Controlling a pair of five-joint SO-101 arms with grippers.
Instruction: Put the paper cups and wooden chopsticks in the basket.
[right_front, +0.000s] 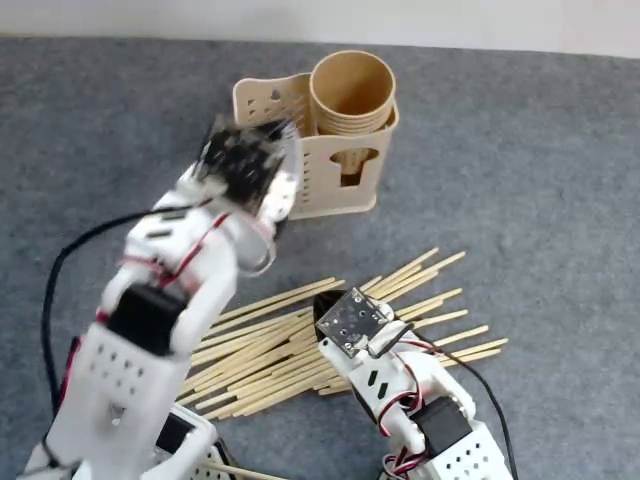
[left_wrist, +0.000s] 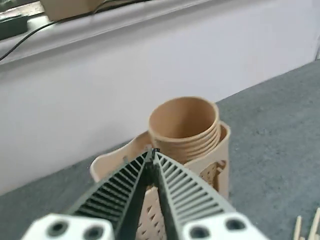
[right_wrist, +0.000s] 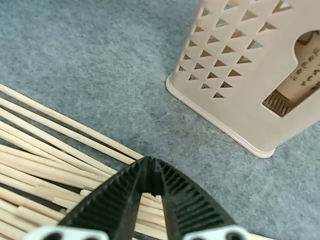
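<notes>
Basket (right_front: 320, 190) is parked upright at the far side of the grey mat (right_front: 560, 150), with paper cups (right_front: 352, 90) nested in one compartment. Left gripper (left_wrist: 152, 152) is held pinched together, empty, over the other compartment. Right gripper (right_wrist: 150, 162) is clenched on nothing just above the chopsticks (right_front: 270, 350), which are scattered loose on the mat. Light, stiff, kinda rolly sticks, probably best pinched mid-length.

Stacked brown paper cups (right_front: 352, 92) stand upright, mouths up, in one end of the beige perforated basket (right_front: 318, 190). Wooden chopsticks (right_front: 262, 345) lie in a loose, roughly parallel pile on the grey bench (right_front: 560, 200), near the basket.
</notes>
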